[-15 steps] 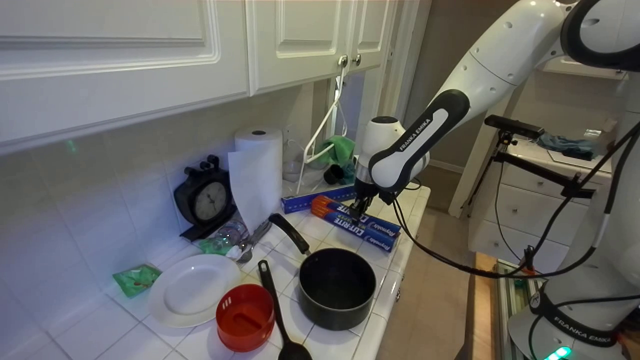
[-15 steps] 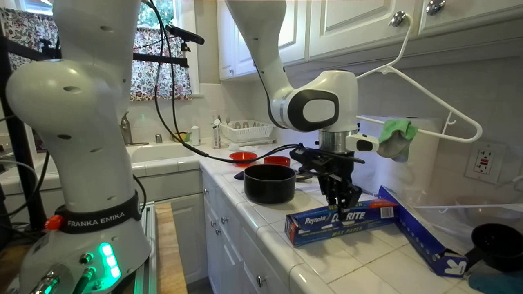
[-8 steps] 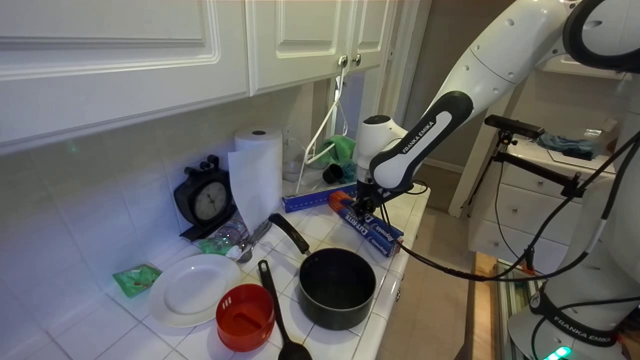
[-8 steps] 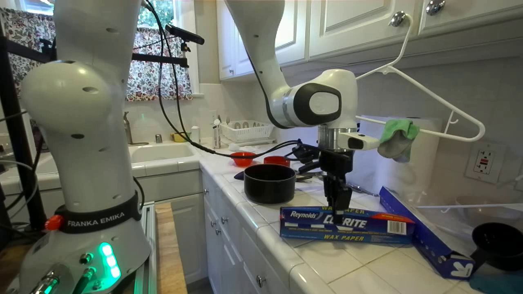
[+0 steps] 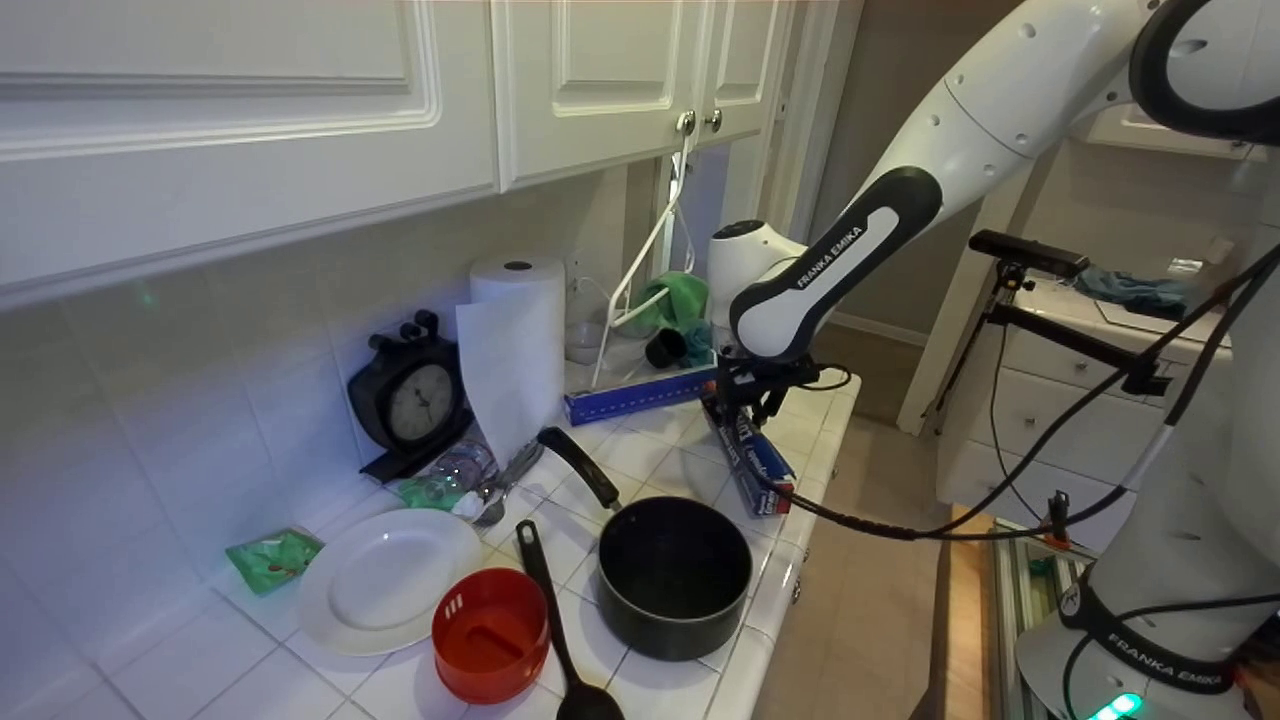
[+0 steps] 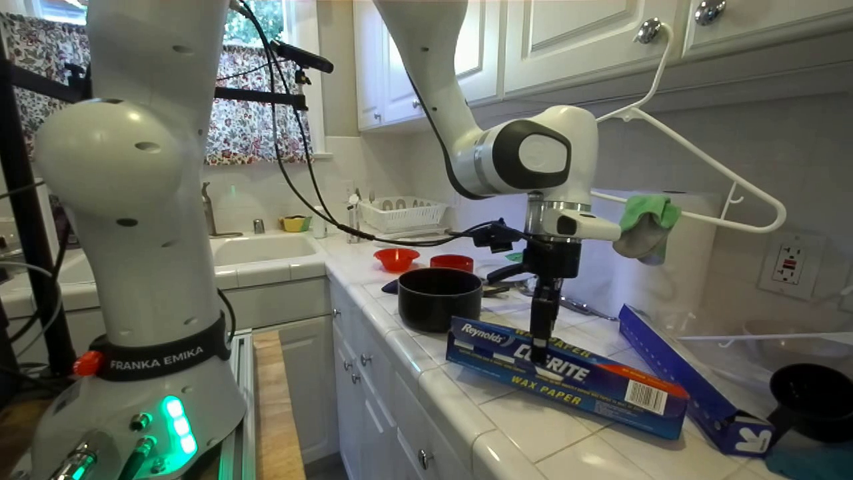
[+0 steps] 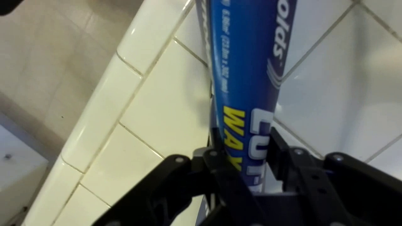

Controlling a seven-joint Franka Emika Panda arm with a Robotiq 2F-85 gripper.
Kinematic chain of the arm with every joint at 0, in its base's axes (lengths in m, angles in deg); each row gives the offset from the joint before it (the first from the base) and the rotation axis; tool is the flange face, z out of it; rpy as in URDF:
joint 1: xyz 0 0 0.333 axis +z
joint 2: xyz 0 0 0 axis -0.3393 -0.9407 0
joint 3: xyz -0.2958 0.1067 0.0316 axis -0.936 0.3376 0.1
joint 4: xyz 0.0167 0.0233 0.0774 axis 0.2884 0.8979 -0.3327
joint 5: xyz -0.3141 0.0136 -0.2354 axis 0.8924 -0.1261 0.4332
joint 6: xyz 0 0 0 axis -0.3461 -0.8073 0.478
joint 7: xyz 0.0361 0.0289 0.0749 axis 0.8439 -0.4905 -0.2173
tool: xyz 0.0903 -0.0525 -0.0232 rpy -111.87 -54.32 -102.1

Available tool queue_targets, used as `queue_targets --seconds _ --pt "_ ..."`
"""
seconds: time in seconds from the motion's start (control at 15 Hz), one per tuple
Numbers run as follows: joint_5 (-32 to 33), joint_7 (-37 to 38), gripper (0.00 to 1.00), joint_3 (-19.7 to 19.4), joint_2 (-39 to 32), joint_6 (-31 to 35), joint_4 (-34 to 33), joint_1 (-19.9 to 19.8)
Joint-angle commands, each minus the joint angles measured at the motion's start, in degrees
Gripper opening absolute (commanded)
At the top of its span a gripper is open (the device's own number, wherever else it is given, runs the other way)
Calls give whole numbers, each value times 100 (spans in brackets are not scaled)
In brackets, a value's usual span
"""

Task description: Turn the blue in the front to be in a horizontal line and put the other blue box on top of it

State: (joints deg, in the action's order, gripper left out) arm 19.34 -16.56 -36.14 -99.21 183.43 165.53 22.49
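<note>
Presumably turning is the step: the black hand [image 7: 244,134] clasps the oblong mid-blue cardboard carton [image 6: 570,380], left of the slim blue-violet box [image 6: 694,385] in an exterior view; next, straighten, then release.

— How is the wall [image 5: 150,440]?
— Tiled and pale; in an exterior view it is lit bluish. White cabinets [image 5: 250,150] hang above the counter [image 5: 250,685] in both exterior views.
— And the window [image 6: 256,25]?
— Bright, with a flowered curtain [image 6: 240,123] in its lower part.
— And the floor [image 5: 860,600]?
— It is beige, and white drawers [image 5: 1110,435] stand beyond it.
</note>
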Motion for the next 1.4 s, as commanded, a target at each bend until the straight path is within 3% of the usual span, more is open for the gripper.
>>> queue_targets --seconds 0.0,0.27,0.6,1.2,1.27,1.33 --pt "214 1205 12 -49 -16 -260 -160 -40" --pt "264 2426 12 -93 -87 -117 -187 -68" --pt "294 3323 12 -89 -163 -149 -312 -143" --pt "305 3327 12 17 -222 2 -446 -270" --pt "321 3353 62 13 -226 20 -454 -265" --pt "348 3398 63 -1 -230 26 -459 -252"
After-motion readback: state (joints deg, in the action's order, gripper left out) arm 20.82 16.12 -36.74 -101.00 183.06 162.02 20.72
